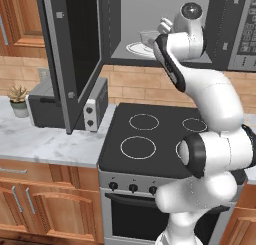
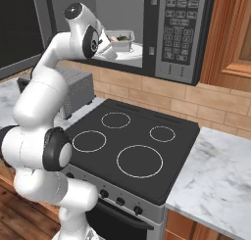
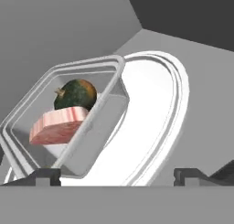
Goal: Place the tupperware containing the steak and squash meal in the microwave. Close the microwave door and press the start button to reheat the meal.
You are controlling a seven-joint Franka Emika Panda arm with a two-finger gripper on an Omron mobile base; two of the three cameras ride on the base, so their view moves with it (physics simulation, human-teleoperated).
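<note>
Tupperware point(image 3: 68, 127) sits on the white turntable point(image 3: 151, 109) inside the microwave point(image 2: 147, 33), steak slab point(image 3: 57, 127) and dark green squash point(image 3: 75, 94) inside it; microwave door point(image 1: 70, 54) hangs swung wide to the left. Tool point(image 3: 116, 175) has its tips spread apart, pinching nothing, just beside the tub's near corner. Judged light, stiff, thin-walled and likely slick: best gripped across the flared rim and kept level.

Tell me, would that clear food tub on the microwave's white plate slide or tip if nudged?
Probably slide: the tupperware is shallow with a flat bottom, resting on the smooth turntable. It likely feels light and fairly stiff, given thin clear walls. The round squash might roll inside against the steak.
</note>
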